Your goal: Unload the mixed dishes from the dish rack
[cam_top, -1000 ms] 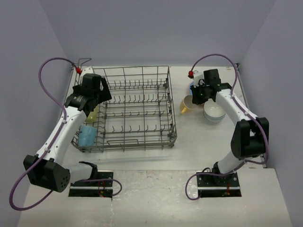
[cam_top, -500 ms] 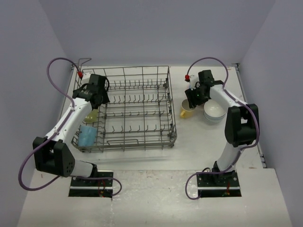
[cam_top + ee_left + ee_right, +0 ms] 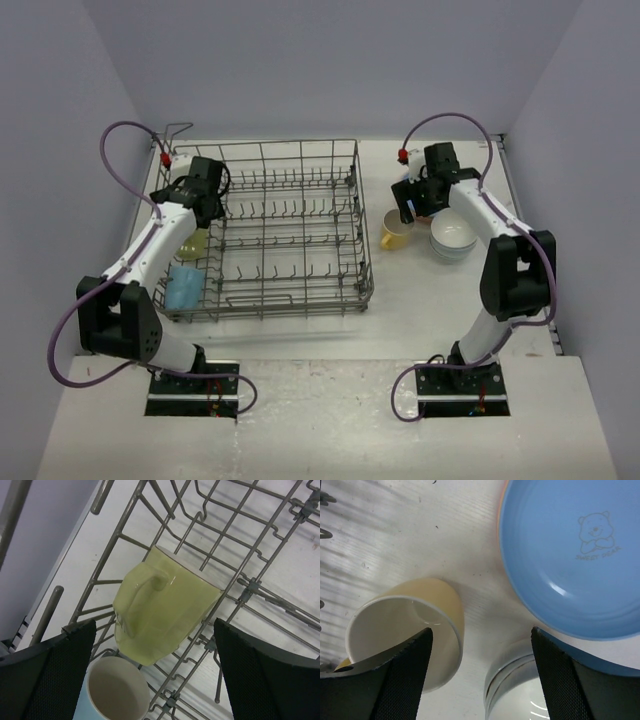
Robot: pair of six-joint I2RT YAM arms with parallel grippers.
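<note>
The desk [image 3: 420, 300] carries the grey dish rack [image 3: 268, 306] on its left part. To the right of the rack, a blue plate [image 3: 575, 555], stacked white bowls [image 3: 452, 238] and a yellow mug [image 3: 405, 630] lie on the desk. A pale green mug [image 3: 160, 607] and a light-blue mug [image 3: 117, 687] are at the rack's left end. The left claw [image 3: 155, 645] is wide above the green mug. The right claw [image 3: 481, 632] is wide above the yellow mug and holds nothing.

In the right wrist view the round blue plate [image 3: 570, 555] runs off the top and right edges, and the small white bowl [image 3: 512, 690] off the bottom. The yellow mug [image 3: 415, 625] has its lower rim behind a finger [image 3: 385, 685] of the right claw [image 3: 481, 650]. In the left wrist view the bottom edge cuts the light-blue mug [image 3: 117, 692]. Overhead, bits of the plate can be made out around the right claw [image 3: 495, 225].
</note>
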